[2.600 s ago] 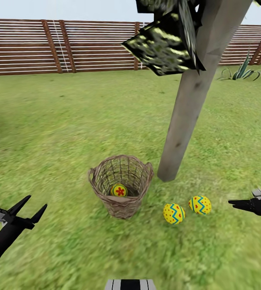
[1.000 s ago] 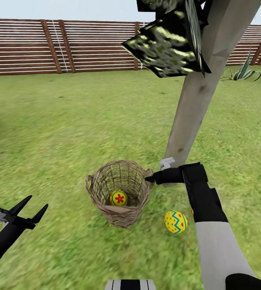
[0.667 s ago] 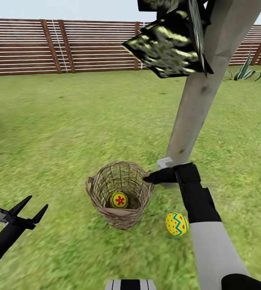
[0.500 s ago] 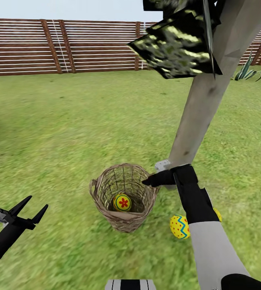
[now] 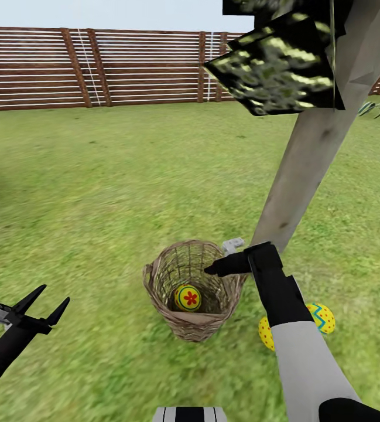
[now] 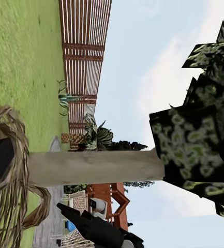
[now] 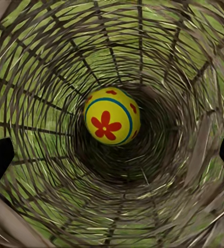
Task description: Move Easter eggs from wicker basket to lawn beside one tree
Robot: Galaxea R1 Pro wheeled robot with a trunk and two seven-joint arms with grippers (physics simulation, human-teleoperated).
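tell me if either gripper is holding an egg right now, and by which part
Neither holds anything. The right gripper hangs open over the brown wicker basket, where the yellow egg with a red flower lies untouched. The left gripper is open and empty.

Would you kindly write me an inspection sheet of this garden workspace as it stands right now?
Surface: the lawn is flat green grass.
Job's things: the wicker basket stands upright by the tree; the flower egg lies at its bottom. Two more eggs lie on the grass beside the basket near the trunk, partly hidden by the right arm.
Clutter: nothing seen.
Grippers: the right claw is over the basket's mouth, fingers apart in its wrist view, holding nothing. The left claw is open, off to the side over the grass.
Cables: nothing seen.
Surroundings: a slatted wooden fence behind the lawn, and a spiky plant by it.
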